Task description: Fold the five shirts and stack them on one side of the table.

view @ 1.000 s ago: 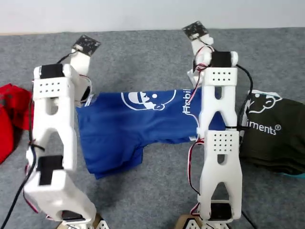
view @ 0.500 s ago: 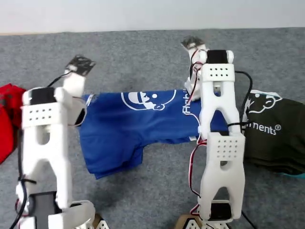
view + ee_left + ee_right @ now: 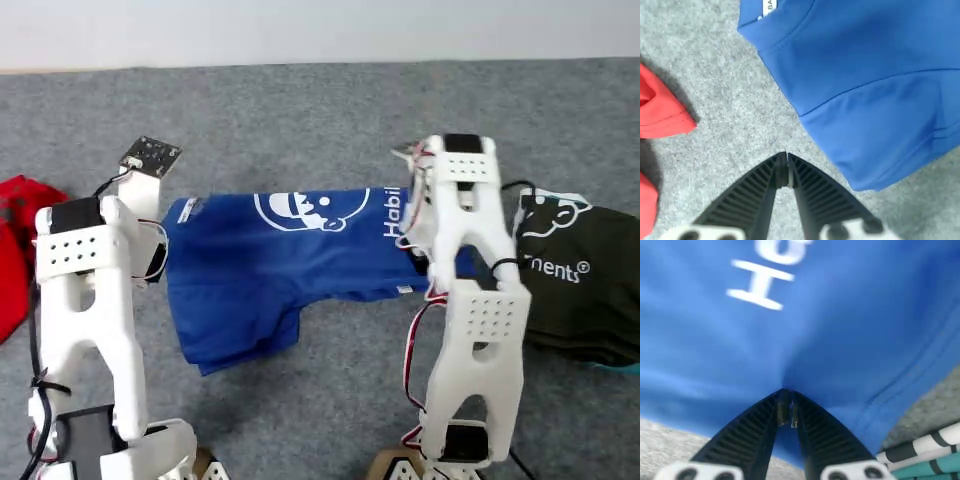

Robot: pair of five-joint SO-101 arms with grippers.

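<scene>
Arms sit farther back now: our L gripper (image 3: pixel 784 157), clenched empty, is just beside blue cotton T-shirt (image 3: pixel 290 255); R gripper (image 3: pixel 786 392) is shut, low over its other end.

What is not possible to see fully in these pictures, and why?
High view: blue shirt, right end under the right arm.
High view: red shirt, cut off by the left edge.
High view: dark shirt, cut off by the right edge; what lies beneath is unclear.
Right wrist view: striped cloth, cut off at the corner.
</scene>
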